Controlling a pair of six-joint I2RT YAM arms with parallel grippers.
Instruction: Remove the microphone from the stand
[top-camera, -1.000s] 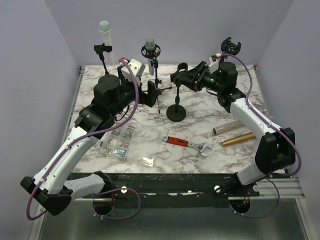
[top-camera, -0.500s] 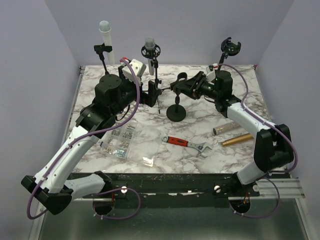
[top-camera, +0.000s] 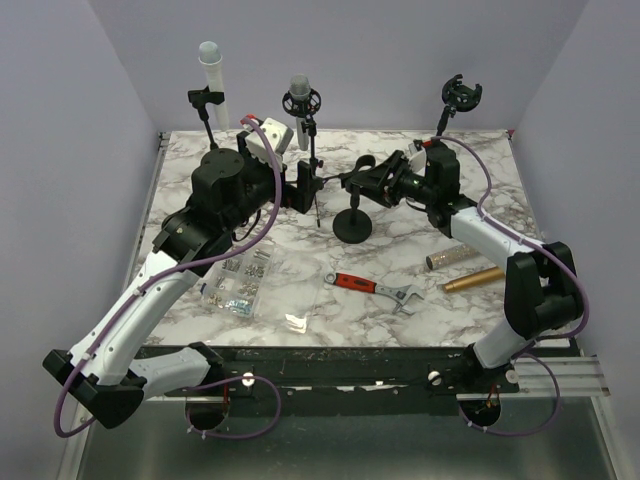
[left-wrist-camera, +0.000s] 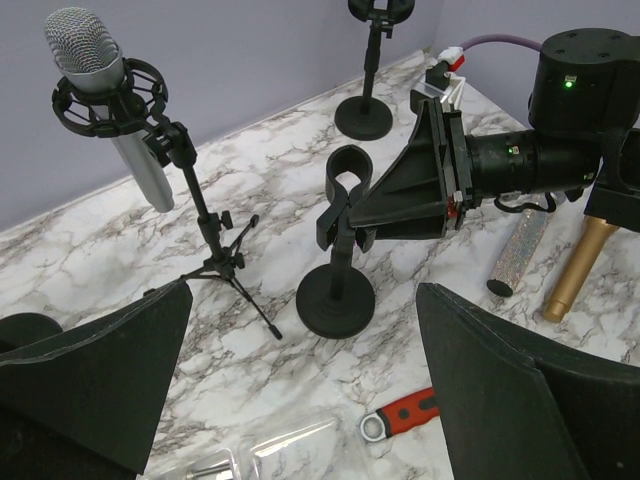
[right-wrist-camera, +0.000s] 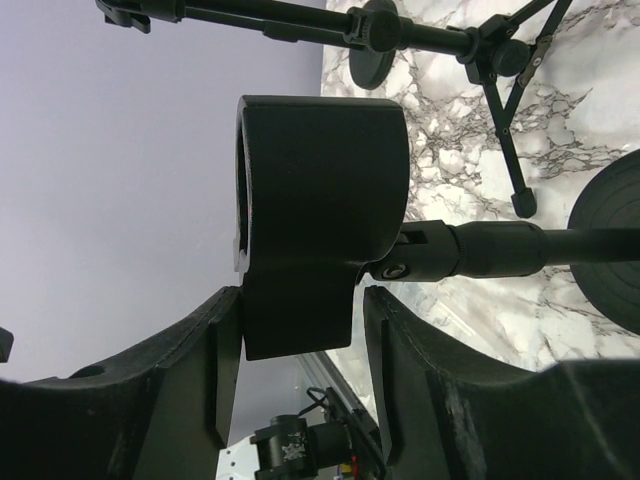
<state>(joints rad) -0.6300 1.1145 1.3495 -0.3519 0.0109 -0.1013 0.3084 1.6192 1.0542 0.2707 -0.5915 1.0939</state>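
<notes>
Nearest the bottom edge of the top view, the wrench just lies loose on the desk, not part of this job as far as I can tell.

A bit further up, in the middle of the frame, the right gripper straddles the empty clip of the round-base stand. One finger touches the clip and there's a sliver of daylight on the other side, so I'd call it unclamped. My guess is it's there to pin that stand out of the way, or it's simply on the wrong stand.

The left gripper is spread wide and holds nothing. It's aimed at both stands, probably lining up.

The microphone is further back, upper left in the left wrist view. It sits tilted in its shock mount on the tripod stand, with nothing touching it.

Pose-wise, the left arm climbs from the lower left with its wrist turned toward centre. The right arm folds hard at the elbow, its forearm running up-left and the gripper lying roughly level.
</notes>
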